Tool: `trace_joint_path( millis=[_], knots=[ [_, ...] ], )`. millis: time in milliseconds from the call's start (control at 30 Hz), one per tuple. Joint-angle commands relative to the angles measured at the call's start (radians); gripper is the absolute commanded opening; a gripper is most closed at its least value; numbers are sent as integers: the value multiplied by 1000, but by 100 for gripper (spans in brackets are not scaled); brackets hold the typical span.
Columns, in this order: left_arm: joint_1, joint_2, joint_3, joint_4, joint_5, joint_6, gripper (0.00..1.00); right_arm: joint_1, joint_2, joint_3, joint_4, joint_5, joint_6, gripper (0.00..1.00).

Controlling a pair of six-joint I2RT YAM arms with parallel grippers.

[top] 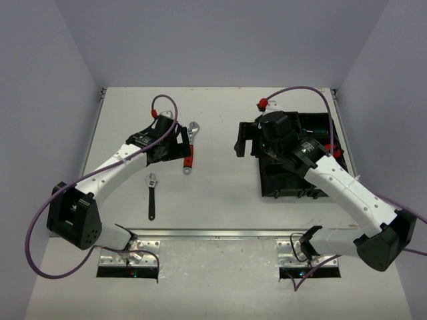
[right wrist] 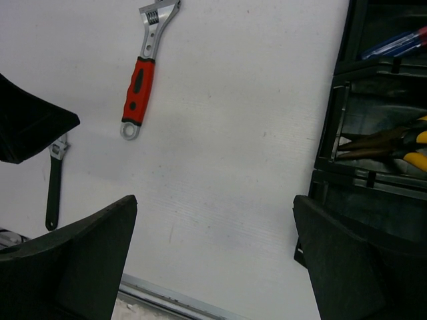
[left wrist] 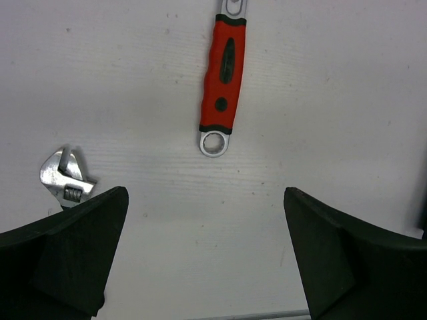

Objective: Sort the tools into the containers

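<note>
Two wrenches on tabletop [top: 220, 200], left of tray [top: 280, 183]: red wrench [top: 189, 148] beside left gripper [left wrist: 207, 200], small wrench [top: 151, 195] nearer. Both jaws open, empty. Right gripper [right wrist: 213, 207] at tray edge; arm hides most contents. Next: left straddles red handle.

The left arm [top: 110, 167] and right arm [top: 350, 190] have white link shells, black joint housings [top: 73, 217] and matte black wedge-shaped fingers [left wrist: 67, 253]. Purple cables [top: 301, 88] run alongside each.
</note>
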Motion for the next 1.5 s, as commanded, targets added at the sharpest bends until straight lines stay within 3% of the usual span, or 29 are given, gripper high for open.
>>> trace_joint_path(
  millis=[0,200,267,400,567,967,1167,1467],
  knots=[
    [-16,-153,39,-5,-74,-20,100,0,98,46,39,-54,-18,99],
    [-16,-418,-8,-65,-136,105,100,5,343,163,151,-174,24,99],
    [-16,-485,-37,-69,-165,129,100,20,498,306,103,-192,32,99],
    [-16,-590,-119,-23,-208,126,100,53,782,635,-60,-83,69,99],
    [-16,-627,-247,44,-189,100,100,66,975,816,-62,67,153,99],
    [-16,-595,-259,76,-91,115,100,117,1229,1094,0,173,141,98],
    [-16,-605,-262,81,-89,115,100,127,1133,960,47,215,172,98],
    [-16,-443,-215,56,-21,128,100,96,662,634,59,287,32,99]
  ],
)
